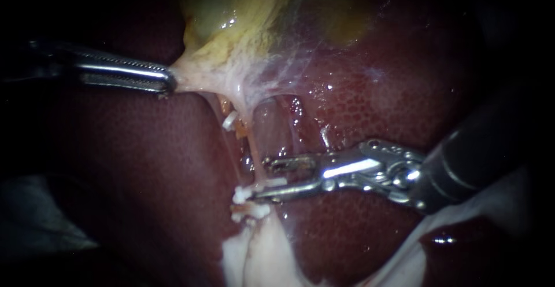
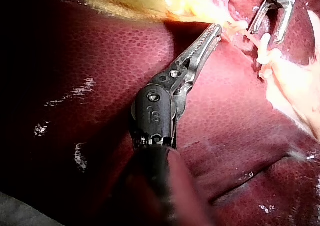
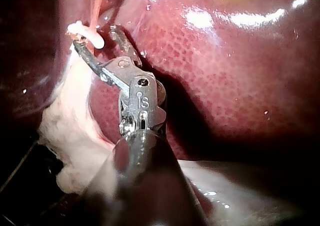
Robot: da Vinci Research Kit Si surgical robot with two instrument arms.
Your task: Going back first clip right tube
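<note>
My left instrument (image 1: 167, 83) comes in from the left, its jaws shut on pale tissue at the neck of the yellowish gallbladder (image 1: 231, 26), pulling it sideways. Two thin tubes run down from there over the liver (image 1: 358, 107). The left tube carries a white clip (image 1: 229, 120). The right tube (image 1: 254, 148) has a white clip (image 1: 243, 194) low down. My right instrument (image 1: 261, 178) stands with jaws open, tips at either side of the right tube, just beside that lower clip. The right wrist view shows the same open jaws (image 3: 97, 38) next to the clip (image 3: 87, 34).
Dark red liver surrounds the field on all sides. White fatty tissue (image 1: 254, 252) lies below the tubes and under my right instrument's shaft. Thin webbed membrane (image 1: 289, 73) spreads between gallbladder and liver. In the left wrist view my right instrument (image 2: 272, 15) lies ahead of the left jaws (image 2: 217, 30).
</note>
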